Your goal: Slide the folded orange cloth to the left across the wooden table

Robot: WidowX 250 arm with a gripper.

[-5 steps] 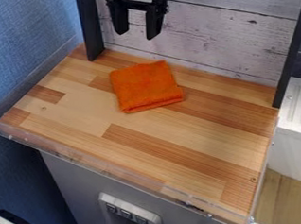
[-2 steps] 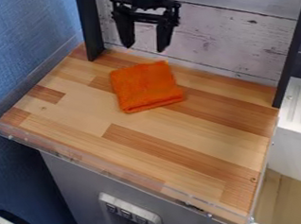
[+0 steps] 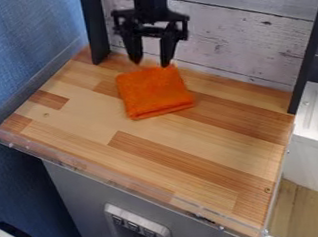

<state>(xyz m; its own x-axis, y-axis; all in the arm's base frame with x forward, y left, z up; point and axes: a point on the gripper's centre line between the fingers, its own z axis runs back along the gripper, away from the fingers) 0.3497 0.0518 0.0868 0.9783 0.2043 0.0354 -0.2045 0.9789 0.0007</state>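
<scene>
The end effector (image 3: 150,63) has come down from higher up, and its two fingers are apart with nothing between them. Now its tips are by the back edge of the orange cloth (image 3: 155,93), but still too high to try a grab. The folded cloth lies flat on the desk (image 3: 211,163), unmoved.

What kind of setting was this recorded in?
Probably a toy-kitchen mock-up in a lab or workroom: a small wood-block countertop with a clear plastic lip, a whitewashed plank backboard, and a robot hand above a folded orange cloth.
</scene>
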